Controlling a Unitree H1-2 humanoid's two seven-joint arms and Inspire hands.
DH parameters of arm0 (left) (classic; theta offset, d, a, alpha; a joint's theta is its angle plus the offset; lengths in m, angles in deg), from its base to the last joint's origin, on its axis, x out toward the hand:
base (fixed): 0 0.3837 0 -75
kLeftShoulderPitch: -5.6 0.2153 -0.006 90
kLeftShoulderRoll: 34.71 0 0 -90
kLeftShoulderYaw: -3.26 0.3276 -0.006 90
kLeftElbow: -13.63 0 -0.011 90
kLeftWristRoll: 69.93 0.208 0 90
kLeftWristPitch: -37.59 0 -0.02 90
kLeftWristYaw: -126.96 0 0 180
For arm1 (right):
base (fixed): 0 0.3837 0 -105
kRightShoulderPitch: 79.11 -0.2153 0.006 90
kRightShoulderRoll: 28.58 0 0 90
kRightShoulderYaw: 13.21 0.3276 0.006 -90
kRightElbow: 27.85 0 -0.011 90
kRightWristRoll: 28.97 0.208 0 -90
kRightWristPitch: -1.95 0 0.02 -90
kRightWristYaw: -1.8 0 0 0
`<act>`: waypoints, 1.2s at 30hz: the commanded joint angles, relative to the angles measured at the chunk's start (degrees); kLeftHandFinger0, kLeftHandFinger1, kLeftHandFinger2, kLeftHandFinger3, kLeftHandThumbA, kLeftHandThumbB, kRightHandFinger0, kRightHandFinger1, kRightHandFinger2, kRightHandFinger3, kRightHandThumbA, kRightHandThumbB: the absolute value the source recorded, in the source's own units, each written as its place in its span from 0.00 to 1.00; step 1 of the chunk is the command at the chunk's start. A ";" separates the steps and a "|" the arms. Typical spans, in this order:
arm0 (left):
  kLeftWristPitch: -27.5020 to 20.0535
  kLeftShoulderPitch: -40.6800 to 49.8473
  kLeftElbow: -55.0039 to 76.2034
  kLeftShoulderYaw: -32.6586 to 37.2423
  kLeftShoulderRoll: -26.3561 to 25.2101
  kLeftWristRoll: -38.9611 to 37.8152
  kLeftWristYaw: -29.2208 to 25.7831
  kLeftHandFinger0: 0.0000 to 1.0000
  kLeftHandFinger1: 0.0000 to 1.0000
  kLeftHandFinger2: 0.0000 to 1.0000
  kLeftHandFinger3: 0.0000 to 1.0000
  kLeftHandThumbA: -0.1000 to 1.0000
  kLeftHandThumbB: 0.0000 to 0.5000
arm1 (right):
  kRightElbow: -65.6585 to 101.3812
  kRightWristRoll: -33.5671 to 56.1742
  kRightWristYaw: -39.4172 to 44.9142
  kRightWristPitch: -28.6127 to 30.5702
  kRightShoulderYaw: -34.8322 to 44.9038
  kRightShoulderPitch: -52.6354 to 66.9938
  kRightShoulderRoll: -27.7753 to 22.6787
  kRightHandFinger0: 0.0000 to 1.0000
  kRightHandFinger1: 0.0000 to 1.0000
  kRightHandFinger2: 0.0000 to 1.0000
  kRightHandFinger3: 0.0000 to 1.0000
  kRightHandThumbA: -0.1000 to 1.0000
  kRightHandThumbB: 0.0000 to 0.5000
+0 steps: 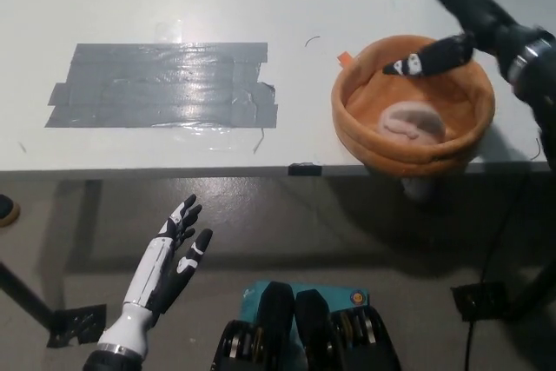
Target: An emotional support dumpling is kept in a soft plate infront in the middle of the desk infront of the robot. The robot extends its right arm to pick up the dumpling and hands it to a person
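The dumpling (pixel 412 121) lies in the orange soft plate (pixel 365 132) at the near right edge of the worktop (pixel 174 6). The black right robot hand (pixel 452 15) hovers over the plate's far rim, fingers spread, holding nothing. Step in hand: the reach. Next, it should descend and close around the dumpling. The white left robot hand (pixel 169 262) rests open below the worktop edge.

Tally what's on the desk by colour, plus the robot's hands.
Orange: 1, the soft plate
Pink: 1, the dumpling lying in the plate
Grey: 1, the tape patch
White: 1, the left hand, open, resting below the desk edge
Black: 1, the right hand, open above the plate
Total: 5
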State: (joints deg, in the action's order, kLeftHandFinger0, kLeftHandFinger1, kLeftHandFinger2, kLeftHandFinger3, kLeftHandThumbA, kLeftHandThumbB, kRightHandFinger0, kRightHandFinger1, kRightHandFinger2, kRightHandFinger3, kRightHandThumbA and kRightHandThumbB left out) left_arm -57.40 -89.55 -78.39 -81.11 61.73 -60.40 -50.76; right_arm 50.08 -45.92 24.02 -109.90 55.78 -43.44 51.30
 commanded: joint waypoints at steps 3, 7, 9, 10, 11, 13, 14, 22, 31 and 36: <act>-0.38 -1.92 2.45 -0.50 -0.96 1.11 0.15 1.00 1.00 1.00 1.00 0.86 0.09 | -8.65 -2.76 7.23 -5.08 -2.42 -4.50 1.96 1.00 1.00 1.00 1.00 1.00 0.72; -0.20 -1.87 2.60 -0.52 -1.14 1.28 0.15 1.00 1.00 1.00 1.00 0.86 0.13 | -11.76 -2.84 8.15 -5.08 -2.33 -3.36 3.22 1.00 1.00 1.00 1.00 1.00 0.71; 0.20 -1.86 2.79 -0.59 -1.09 0.99 0.31 1.00 1.00 1.00 1.00 0.85 0.14 | -12.69 -2.98 8.29 -5.08 -2.56 -3.12 3.30 1.00 1.00 1.00 1.00 1.00 0.72; 0.84 -1.81 3.09 -0.58 -1.09 1.11 0.38 1.00 1.00 1.00 1.00 0.85 0.13 | -13.17 -3.29 8.87 -5.08 -2.27 -2.89 3.44 1.00 1.00 1.00 1.00 1.00 0.72; 1.05 -1.79 3.21 -0.61 -1.07 1.09 0.40 1.00 1.00 1.00 1.00 0.85 0.13 | -13.43 -3.54 9.30 -5.08 -1.92 -2.71 3.57 1.00 1.00 1.00 1.00 1.00 0.73; 0.87 -1.93 3.00 -0.71 -1.07 1.12 0.27 1.00 1.00 1.00 1.00 0.83 0.12 | -13.51 -4.50 9.83 -5.08 -2.10 -2.32 3.46 1.00 1.00 1.00 1.00 1.00 0.76; 0.91 -1.91 3.09 -0.68 -1.18 1.31 0.28 1.00 1.00 1.00 1.00 0.83 0.12 | -13.63 -4.65 10.16 -5.08 -2.01 -2.14 3.50 1.00 1.00 1.00 1.00 1.00 0.78; 0.53 -1.68 2.91 -0.65 -1.20 1.60 0.11 1.00 1.00 1.00 1.00 0.81 0.11 | -12.39 -5.97 12.13 -5.08 -1.23 0.28 3.08 1.00 1.00 1.00 1.00 1.00 0.81; 0.38 -1.34 2.91 -0.57 -1.08 1.56 0.16 1.00 1.00 1.00 1.00 0.80 0.09 | -10.49 -7.52 14.34 -5.08 0.81 2.39 2.62 1.00 1.00 1.00 1.00 1.00 0.75; 0.06 -1.57 2.69 -0.81 -1.06 0.94 0.24 1.00 1.00 1.00 1.00 0.80 0.06 | -11.02 -8.93 15.16 -5.08 1.13 2.51 2.84 1.00 1.00 1.00 1.00 1.00 0.73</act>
State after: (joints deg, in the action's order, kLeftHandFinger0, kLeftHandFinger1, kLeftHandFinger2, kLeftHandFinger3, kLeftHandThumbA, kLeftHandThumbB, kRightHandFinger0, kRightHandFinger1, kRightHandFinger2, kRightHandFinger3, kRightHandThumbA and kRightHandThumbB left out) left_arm -56.49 -90.31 -77.38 -81.28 61.25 -59.40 -50.67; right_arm 37.61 -52.79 37.16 -114.63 55.93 -39.87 55.18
